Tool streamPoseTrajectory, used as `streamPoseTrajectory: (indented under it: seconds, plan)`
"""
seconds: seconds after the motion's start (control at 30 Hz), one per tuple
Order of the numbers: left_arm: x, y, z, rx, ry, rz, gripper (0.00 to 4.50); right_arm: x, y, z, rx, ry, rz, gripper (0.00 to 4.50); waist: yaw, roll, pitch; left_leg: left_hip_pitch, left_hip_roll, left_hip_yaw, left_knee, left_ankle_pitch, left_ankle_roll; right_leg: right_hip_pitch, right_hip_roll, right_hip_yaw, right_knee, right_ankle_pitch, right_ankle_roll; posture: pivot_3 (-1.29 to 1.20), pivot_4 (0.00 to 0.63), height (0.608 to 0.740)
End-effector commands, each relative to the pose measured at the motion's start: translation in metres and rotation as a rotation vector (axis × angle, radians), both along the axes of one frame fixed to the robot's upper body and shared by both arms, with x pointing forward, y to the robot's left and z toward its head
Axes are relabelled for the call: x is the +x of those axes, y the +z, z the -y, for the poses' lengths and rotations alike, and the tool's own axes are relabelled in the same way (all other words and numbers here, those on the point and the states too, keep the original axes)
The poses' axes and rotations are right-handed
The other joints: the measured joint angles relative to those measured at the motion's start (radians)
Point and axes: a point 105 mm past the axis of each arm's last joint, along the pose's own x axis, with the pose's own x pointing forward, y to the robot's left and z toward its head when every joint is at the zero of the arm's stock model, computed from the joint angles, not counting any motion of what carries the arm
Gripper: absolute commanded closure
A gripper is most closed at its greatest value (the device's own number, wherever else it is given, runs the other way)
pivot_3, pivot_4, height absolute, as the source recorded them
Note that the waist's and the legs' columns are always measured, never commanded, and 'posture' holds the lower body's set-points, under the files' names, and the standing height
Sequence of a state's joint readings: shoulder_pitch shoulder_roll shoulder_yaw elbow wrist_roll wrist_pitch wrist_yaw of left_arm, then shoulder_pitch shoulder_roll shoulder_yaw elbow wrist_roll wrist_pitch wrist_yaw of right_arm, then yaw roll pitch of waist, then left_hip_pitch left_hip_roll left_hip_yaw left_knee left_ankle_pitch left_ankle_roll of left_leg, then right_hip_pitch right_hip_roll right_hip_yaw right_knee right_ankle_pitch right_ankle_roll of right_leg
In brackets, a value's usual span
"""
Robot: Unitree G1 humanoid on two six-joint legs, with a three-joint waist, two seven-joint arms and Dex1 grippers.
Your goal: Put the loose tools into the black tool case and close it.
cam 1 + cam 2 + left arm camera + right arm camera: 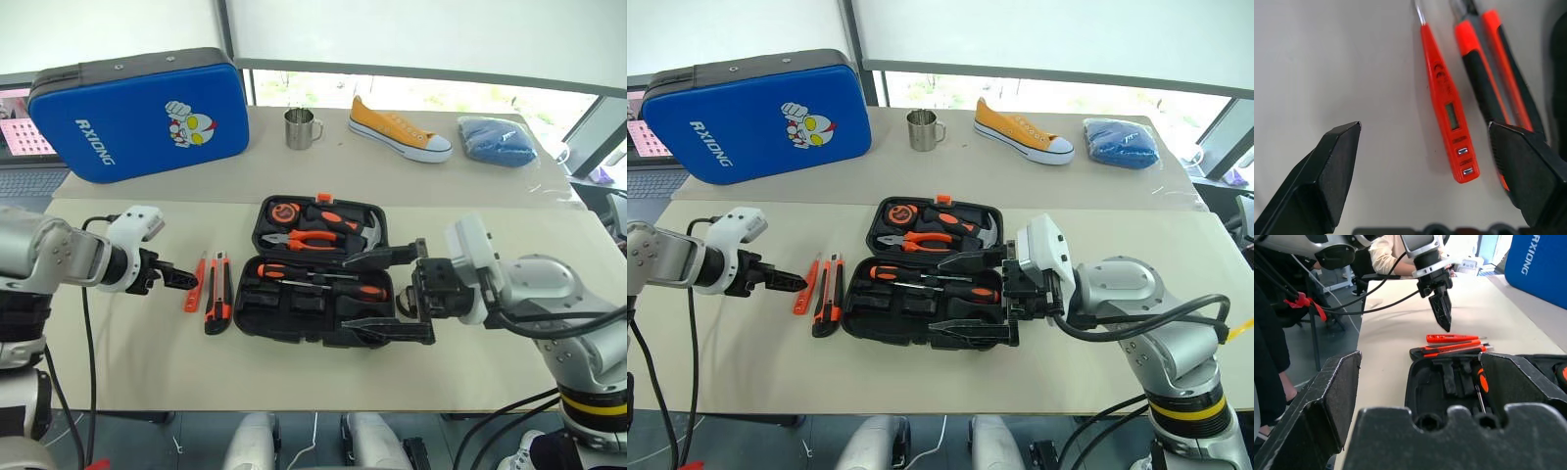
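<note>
The black tool case (315,271) lies open in the middle of the tan table (127,352), its lid half toward twelve o'clock and its tray half toward six. In the lid half sit a small tape measure (285,211), orange-handled pliers (312,238) and a steel-headed hammer (364,235). In the tray half two orange-and-black screwdrivers (323,280) lie lengthwise across the upper recesses, while the moulded slots below them are bare. Just beside the case at its nine o'clock side, two tools rest on the table parallel to each other: a slim orange tester pen (1448,105) with a small display window, and closer to the case an orange-and-black utility knife (218,292); the two lie close together, and whether they touch cannot be told. The left gripper (179,279) hangs over the table at nine o'clock of the pen, tilted downward, its two black fingers (1327,176) spread wide with nothing between them; in the left wrist view the pen lies in the gap between the fingers, apart from both. The right gripper (390,292) reaches in from three o'clock, roughly level, over the right end of the case, its fingers parted as wide as they go and gripping nothing. Farther back at twelve o'clock stand a blue cartoon-printed case (137,115), a metal mug (302,128), a yellow sneaker (398,130) and a blue cloth bundle (498,141).
</note>
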State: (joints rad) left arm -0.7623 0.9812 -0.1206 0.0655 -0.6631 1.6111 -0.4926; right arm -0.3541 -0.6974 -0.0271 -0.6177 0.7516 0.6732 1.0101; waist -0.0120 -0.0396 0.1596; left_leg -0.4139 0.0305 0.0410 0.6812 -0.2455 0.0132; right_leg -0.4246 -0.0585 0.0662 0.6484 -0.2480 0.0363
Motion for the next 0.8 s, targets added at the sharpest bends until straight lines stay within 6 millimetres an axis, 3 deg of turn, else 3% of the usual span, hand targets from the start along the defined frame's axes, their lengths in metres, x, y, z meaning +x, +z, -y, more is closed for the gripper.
streamPoseTrajectory:
  seconds: [0.03,0.2,0.3,0.33,0.63,0.8]
  plan:
    - [0.007,0.003,0.001,0.020,0.007,-0.004,0.00,-0.003,0.011,-0.001,0.036,-0.021,0.062,0.03,0.000,0.000,0.000,0.000,0.000,0.000,0.000,0.000,0.000,0.000,0.000,0.000,0.000,0.000,0.000,0.00,0.150,0.739]
    - [0.011,-0.011,0.010,0.049,-0.012,-0.050,0.00,-0.004,0.010,-0.001,0.044,-0.038,0.060,0.03,0.000,0.000,0.000,0.000,0.000,0.000,0.000,0.000,0.000,0.000,0.000,0.000,0.000,0.000,0.000,0.00,0.150,0.739]
    - [0.013,-0.018,0.012,0.075,-0.023,-0.067,0.66,-0.002,0.011,0.000,0.053,-0.049,0.063,0.00,0.002,0.000,0.000,0.000,0.000,0.000,0.001,0.000,0.000,0.001,0.000,0.000,0.000,0.000,0.000,0.00,0.150,0.739]
    - [0.013,-0.019,0.012,0.080,-0.029,-0.070,1.22,-0.002,0.012,0.000,0.056,-0.052,0.064,0.00,0.002,0.000,0.000,0.000,-0.001,0.000,0.001,0.000,0.000,0.001,0.000,0.000,0.000,0.000,0.000,0.00,0.150,0.739]
    - [0.012,-0.028,0.024,0.084,-0.079,-0.095,4.07,-0.004,0.009,0.001,0.031,-0.056,0.061,0.00,0.014,0.003,-0.002,0.001,-0.001,0.000,0.002,0.000,0.000,0.002,-0.001,0.000,0.000,0.000,0.002,0.00,0.150,0.739]
    - [0.017,-0.027,0.011,0.106,-0.059,-0.073,4.09,-0.005,0.004,0.006,-0.011,-0.056,0.068,0.00,0.020,0.004,-0.002,0.001,-0.002,0.000,0.002,0.000,0.000,0.003,-0.001,0.000,0.000,0.000,0.002,0.00,0.150,0.739]
